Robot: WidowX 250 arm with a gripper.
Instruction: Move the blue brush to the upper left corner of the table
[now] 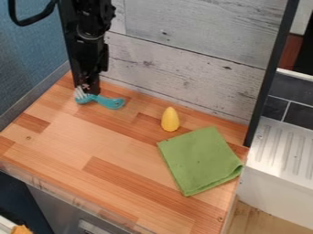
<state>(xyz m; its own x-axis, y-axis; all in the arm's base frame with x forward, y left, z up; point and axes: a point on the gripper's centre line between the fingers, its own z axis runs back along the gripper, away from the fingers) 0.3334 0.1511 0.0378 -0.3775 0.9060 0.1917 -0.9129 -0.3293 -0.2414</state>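
Note:
The black gripper [89,87] hangs straight down at the upper left corner of the wooden table [67,137]. Directly beneath its lower end lies the blue brush [111,102], whose pale bristles stand up at the left while its rounded handle extends right along the tabletop. The gripper's tip overlaps the brush near the bristle end; whether it holds the brush cannot be told.
A yellow cone-shaped object [170,119] stands right of the brush. Farther right lies a folded green cloth [200,161]. A whitewashed plank wall [183,59] borders the back, and a blue wall [30,64] the left side.

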